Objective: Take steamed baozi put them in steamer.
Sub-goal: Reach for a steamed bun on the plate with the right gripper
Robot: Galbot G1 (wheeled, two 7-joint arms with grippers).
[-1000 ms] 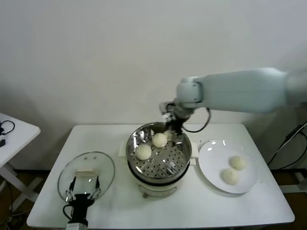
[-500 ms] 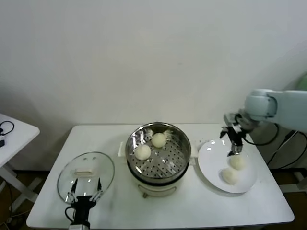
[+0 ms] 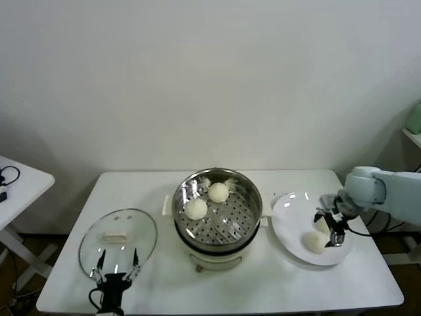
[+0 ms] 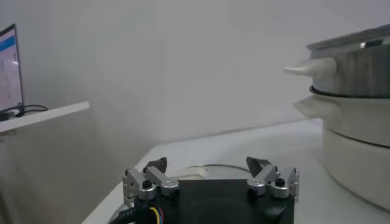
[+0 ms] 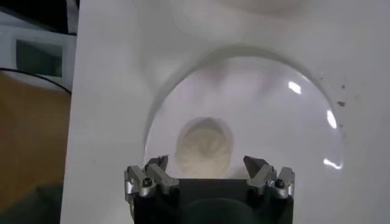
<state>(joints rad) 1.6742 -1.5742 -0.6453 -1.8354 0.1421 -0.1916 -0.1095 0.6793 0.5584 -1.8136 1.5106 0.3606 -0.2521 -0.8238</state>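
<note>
Right wrist view, right end effector (image 5: 209,173) open, empty, baozi (image 5: 203,146) between fingers, on plate (image 5: 286,122).

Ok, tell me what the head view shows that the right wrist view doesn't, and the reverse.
Only the head view shows the steamer with two baozi inside, the glass lid on the table's left, the left gripper parked open near the lid, and a second baozi on the plate.

Only the right wrist view shows the pleated top of the baozi under the open right gripper, close up.

Both show the white plate, the right gripper low over it, and the white table.
</note>
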